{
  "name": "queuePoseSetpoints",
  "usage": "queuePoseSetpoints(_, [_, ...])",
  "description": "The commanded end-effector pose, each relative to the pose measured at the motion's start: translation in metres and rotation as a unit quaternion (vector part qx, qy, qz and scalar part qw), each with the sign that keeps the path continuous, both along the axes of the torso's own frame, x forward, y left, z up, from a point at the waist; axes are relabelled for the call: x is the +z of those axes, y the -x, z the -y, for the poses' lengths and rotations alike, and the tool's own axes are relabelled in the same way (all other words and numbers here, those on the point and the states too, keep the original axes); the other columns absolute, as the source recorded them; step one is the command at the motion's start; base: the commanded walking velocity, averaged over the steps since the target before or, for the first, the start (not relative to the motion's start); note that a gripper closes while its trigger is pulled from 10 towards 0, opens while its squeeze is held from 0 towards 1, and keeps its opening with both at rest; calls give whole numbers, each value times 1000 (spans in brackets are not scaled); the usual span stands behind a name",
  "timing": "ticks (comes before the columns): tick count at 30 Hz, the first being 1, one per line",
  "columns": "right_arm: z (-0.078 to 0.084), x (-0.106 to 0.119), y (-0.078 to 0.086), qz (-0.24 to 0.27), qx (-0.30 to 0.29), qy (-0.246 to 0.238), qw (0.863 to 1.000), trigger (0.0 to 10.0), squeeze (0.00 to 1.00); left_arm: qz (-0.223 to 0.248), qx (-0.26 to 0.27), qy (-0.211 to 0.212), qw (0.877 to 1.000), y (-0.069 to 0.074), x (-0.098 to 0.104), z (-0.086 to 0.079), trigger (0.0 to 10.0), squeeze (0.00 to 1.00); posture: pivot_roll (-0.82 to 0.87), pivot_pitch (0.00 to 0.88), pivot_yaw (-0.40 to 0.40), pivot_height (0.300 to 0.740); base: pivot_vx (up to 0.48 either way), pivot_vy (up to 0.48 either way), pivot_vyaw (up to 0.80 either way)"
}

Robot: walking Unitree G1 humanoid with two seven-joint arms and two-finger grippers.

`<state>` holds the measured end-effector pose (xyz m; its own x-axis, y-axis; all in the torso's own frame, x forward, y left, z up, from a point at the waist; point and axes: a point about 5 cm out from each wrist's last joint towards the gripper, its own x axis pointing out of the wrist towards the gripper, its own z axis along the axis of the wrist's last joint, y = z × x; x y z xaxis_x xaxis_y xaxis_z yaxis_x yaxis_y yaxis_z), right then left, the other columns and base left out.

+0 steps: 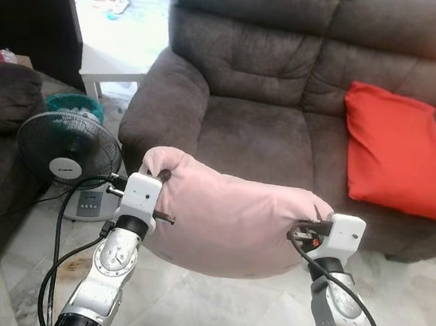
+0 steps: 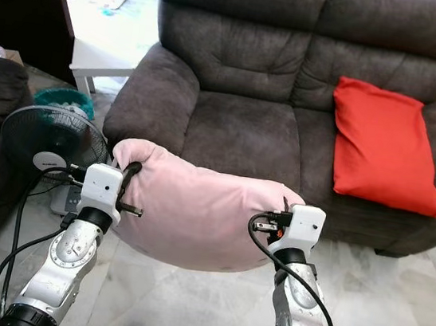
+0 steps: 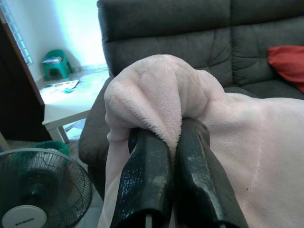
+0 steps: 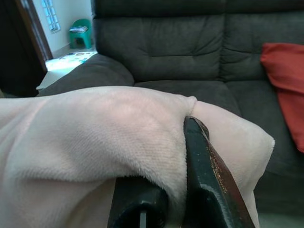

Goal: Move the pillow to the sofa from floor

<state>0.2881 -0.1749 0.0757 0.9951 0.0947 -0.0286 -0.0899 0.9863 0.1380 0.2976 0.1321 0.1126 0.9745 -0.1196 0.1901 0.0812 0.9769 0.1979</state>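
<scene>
Pink pillow (image 1: pixel 230 225) hangs pinched between left pincer (image 1: pixel 164 196) and right pincer (image 1: pixel 312 226).

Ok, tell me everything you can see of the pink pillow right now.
The pale pink plush pillow looks soft and fleecy, with a seam along its edge. It hangs lengthwise in the air before the dark grey fabric sofa, clear of the floor and sagging in the middle. The left gripper pinches a bunched corner, the right gripper the opposite end, jaws shut on fabric.

A home living room: a dark grey fabric sofa (image 1: pixel 293 84) with a red cushion (image 1: pixel 400 151), a standing fan (image 1: pixel 67 147), marble-tiled floor (image 1: pixel 222 316).
</scene>
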Motion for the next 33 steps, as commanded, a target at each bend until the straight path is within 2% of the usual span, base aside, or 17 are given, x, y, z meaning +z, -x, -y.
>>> queuePoseSetpoints(1, [-1, 24, -9, 49, 2, -1, 999, 10000, 0, 28, -7, 3, 1000, -2, 13, 3, 10000, 0, 107, 61, -88, 740, 360, 0, 0])
queuePoseSetpoints(25, [-3, 33, -15, 65, 17, 20, 998, 10000, 0, 33, -2, 0, 999, -7, 18, -3, 10000, 0, 105, 62, -85, 740, 385, 0, 0])
queuePoseSetpoints(33, [-4, 37, -16, 76, 18, 19, 997, 10000, 0, 37, 0, -1, 999, -8, 20, -4, 10000, 0, 106, 60, -86, 740, 385, 0, 716])
